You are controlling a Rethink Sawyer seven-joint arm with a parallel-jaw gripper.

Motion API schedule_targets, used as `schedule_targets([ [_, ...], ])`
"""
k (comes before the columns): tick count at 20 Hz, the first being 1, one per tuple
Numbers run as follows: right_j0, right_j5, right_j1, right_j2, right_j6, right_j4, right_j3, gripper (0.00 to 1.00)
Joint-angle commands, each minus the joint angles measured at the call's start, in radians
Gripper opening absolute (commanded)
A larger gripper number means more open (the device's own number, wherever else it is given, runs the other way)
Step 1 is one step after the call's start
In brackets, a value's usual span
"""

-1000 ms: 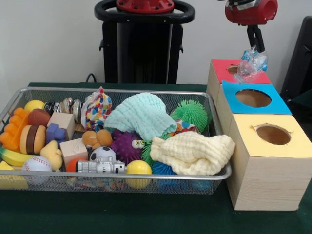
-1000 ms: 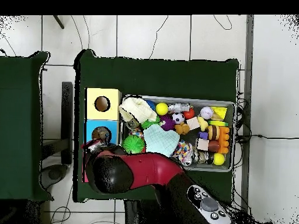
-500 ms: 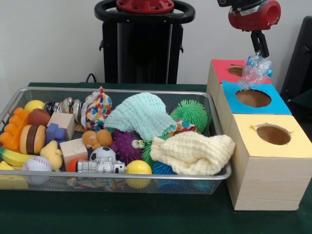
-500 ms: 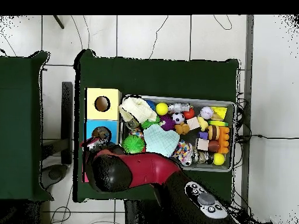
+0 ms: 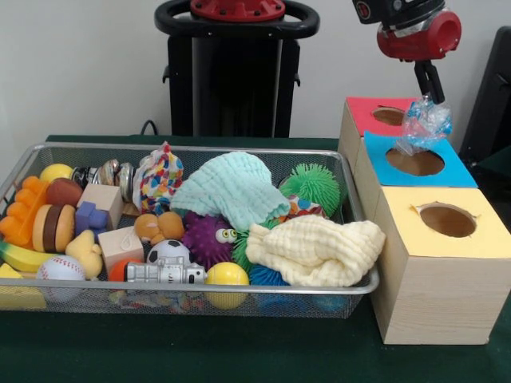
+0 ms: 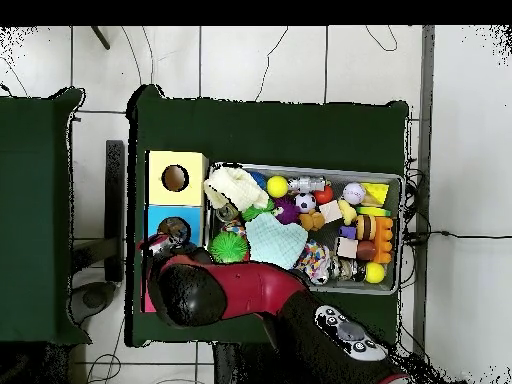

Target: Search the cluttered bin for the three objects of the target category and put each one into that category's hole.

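end effector [image 5: 432,94] gripped a crinkly bag [image 5: 424,125] above the blue box [image 5: 415,162]

the clear, blue-tinted bag hung clamped in the end effector, over the far edge of the blue box's hole, with the red box [image 5: 382,116] just behind and the yellow box [image 5: 444,221] nearer. to the left, the wire bin [image 5: 194,298] on the green worktop [image 5: 239,355] held a mint cloth [image 5: 231,187], a yellow cloth [image 5: 315,250], balls and toys.
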Motion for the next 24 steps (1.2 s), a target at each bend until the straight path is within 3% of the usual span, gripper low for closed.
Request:
schedule_targets([
  [1, 0.008, -0.055, 0.070, -0.058, 0.291, -0.047, -0.088, 0.00],
  [10, 0.030, -0.047, 0.097, -0.117, 0.271, -0.077, -0.105, 0.00],
  [24, 0.030, -0.061, 0.154, -0.127, 0.277, -0.123, -0.135, 0.00],
])
